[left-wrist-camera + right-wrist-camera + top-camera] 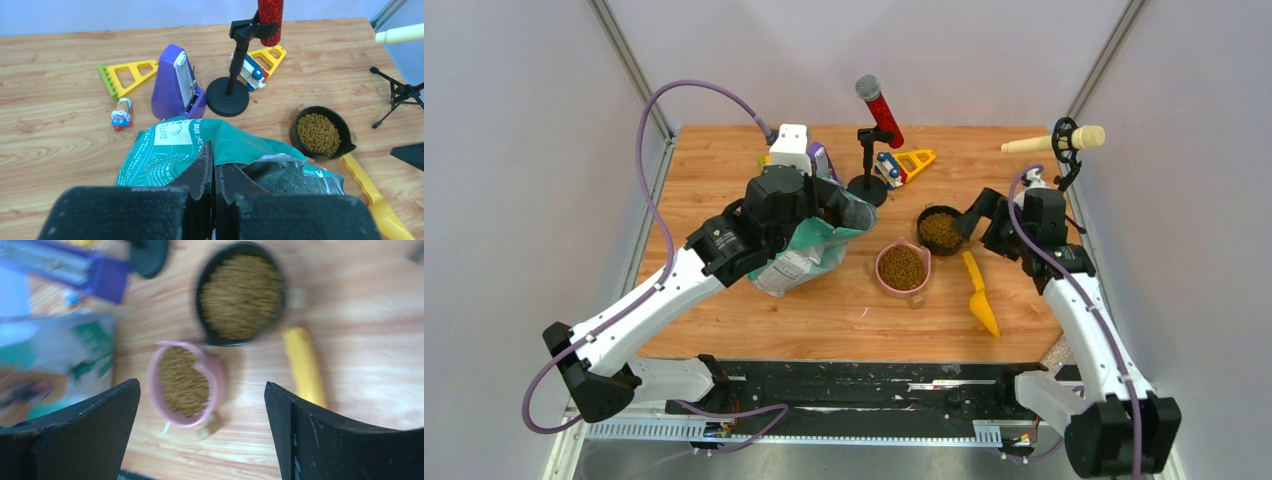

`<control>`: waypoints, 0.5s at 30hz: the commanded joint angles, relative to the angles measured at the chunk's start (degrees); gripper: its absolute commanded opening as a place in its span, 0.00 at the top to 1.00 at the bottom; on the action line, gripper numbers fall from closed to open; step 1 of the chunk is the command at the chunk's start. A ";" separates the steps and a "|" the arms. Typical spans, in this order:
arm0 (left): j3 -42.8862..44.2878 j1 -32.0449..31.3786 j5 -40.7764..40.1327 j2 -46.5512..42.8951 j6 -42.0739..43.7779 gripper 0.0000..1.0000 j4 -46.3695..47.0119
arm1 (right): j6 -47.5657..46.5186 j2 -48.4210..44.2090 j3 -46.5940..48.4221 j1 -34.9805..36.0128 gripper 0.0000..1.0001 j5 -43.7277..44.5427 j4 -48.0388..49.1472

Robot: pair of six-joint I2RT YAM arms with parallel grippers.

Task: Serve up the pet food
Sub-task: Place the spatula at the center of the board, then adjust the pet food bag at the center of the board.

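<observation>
- Pale wood surface (pixel 724 330), walled in by white panels left, right and far; the bare stretch is along the near edge, while the far half carries a red microphone on a stand (pixel 871 150), a purple metronome (pixel 177 82) and small toys.
- The left fingers (pixel 200 170) are pressed together with the upper edge of the teal bag (pixel 809 262) pinched between them, holding it upright at centre left.
- The right fingers (pixel 90 430) stand wide apart with nothing between them, hovering above the right half of the surface.
- Pet food (pixel 903 267) fills the pink bowl (pixel 882 278) at centre. More fills the black bowl (pixel 923 222) just beyond it to the right, and dark kibble shows in the bag's open mouth.
- From the right fingers, the pink bowl lies below and to the left, and the black bowl is just on the far side of it.
- The yellow scoop (pixel 979 297) lies flat to the right of the pink bowl. Its long axis runs far to near, with the thin handle end close to the black bowl and the wide end pointing near.
- The right arm is much the nearer to both bowls and the scoop; the left arm is tied up with the bag.
- Judgement: with both bowls already full, serving looks almost done. Any reach for the scoop would need the fingers turned across its handle, away from the black bowl's rim.
</observation>
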 commanded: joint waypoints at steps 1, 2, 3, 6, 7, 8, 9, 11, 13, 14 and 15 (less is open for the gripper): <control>2.24 0.05 -4.89 -2.12 -0.04 1.00 -1.91 | -3.61 -4.75 6.29 11.33 0.03 -2.87 1.30; 2.40 0.04 -4.97 -2.11 -0.07 1.00 -2.04 | -4.43 -4.70 7.34 14.00 0.03 -2.94 1.48; 2.45 0.04 -4.96 -2.15 -0.05 1.00 -2.10 | -4.83 -4.39 8.53 16.30 0.03 -2.95 1.70; 2.74 0.04 -5.12 -2.28 -0.14 1.00 -2.60 | -5.87 -2.45 12.17 22.63 0.03 -3.04 3.15; 2.80 -0.03 -5.21 -2.32 -0.13 1.00 -2.67 | -6.20 -1.34 13.39 24.47 0.03 -3.04 3.79; 2.91 0.00 -5.25 -2.36 -0.11 1.00 -2.72 | -6.91 -0.11 14.78 26.53 0.03 -3.08 4.54; 2.97 0.03 -5.19 -2.41 -0.15 1.00 -2.88 | -7.55 1.13 16.30 28.47 0.04 -2.60 5.16; 3.28 0.00 -5.14 -2.38 -0.25 1.00 -3.25 | -8.75 3.88 19.19 32.04 0.04 0.90 6.60; 3.57 0.03 -5.02 -2.42 -0.35 1.00 -3.60 | -9.23 6.70 22.11 34.30 0.04 4.02 7.22; 3.63 0.04 -4.98 -2.45 -0.38 1.00 -3.72 | -9.02 8.04 23.47 35.01 0.04 5.07 7.47; 3.68 0.04 -4.95 -2.45 -0.41 1.00 -3.89 | -9.04 9.18 24.62 35.49 0.05 5.73 8.01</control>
